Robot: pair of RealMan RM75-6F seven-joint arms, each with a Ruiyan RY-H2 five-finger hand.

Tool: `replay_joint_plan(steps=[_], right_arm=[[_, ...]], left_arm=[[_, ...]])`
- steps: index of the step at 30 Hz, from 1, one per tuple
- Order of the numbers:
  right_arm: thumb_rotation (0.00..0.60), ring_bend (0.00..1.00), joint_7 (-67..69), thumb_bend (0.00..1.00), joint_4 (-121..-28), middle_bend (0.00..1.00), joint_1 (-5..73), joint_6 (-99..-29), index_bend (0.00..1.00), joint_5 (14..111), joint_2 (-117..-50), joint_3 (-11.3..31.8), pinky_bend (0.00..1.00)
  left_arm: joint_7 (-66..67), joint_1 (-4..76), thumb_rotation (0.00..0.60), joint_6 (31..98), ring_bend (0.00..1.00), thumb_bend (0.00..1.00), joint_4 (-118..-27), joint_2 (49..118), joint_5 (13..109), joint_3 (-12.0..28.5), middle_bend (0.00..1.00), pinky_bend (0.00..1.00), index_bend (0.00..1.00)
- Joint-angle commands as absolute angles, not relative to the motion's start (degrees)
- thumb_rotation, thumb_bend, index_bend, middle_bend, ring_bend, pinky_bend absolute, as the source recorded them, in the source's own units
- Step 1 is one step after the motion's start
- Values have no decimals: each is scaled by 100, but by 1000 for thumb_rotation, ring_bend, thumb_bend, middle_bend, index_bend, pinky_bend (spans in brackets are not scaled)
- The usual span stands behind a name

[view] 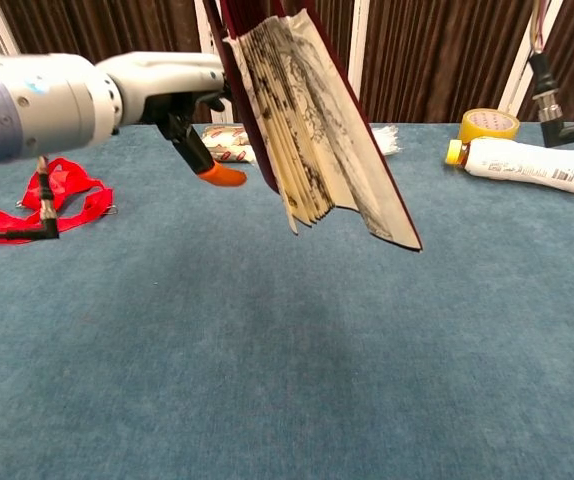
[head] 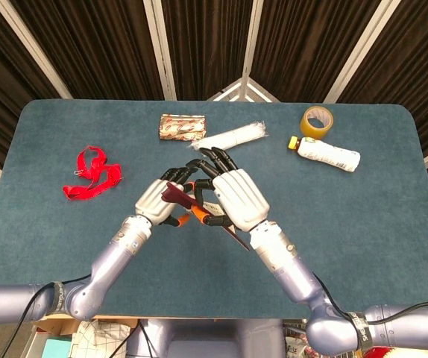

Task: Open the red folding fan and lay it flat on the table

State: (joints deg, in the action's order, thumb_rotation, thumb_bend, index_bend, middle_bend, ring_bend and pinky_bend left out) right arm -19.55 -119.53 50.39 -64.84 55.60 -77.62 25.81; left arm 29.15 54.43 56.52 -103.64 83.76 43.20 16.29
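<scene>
Right robot hand [head: 233,195] grasps the partly opened red folding fan [view: 312,135] above the worktop [head: 363,224], left robot hand [head: 163,200] touching its red edge, grip unclear; white bottle [head: 328,154] label text beside fan unreadable.

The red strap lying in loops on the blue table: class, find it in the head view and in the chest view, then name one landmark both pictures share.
Head view: the looped red strap lies left of centre on the blue table, left of the left hand.
Chest view: at the left edge, partly behind the left arm.
Shared landmark: the yellow tape roll at the far right.
</scene>
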Motion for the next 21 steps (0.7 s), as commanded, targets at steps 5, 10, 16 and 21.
replay_joint_plan(steps=[5, 10, 16, 21], right_arm=[[600, 73, -1943, 442, -12003, 250, 5046, -6538, 782, 5590, -7673, 2519, 0], [600, 73, -1852, 442, -12019, 257, 4952, -6603, 783, 5690, -7547, 2433, 0], [600, 73, -1854, 442, -11976, 257, 4845, -6641, 787, 5878, -7395, 2278, 0], [600, 73, -1921, 442, -11894, 262, 4715, -6705, 801, 6064, -7229, 2115, 0]], left_arm=[[2940, 5414, 600, 6227, 0, 486, -10225, 8723, 4620, 1543, 154, 38, 700], [2828, 5294, 600, 6348, 0, 486, -10227, 8565, 4640, 1562, 172, 38, 712], [2740, 5169, 600, 6381, 0, 486, -10269, 8270, 4682, 1558, 187, 38, 717], [2646, 5031, 600, 6417, 0, 486, -10334, 7982, 4736, 1537, 188, 38, 718]])
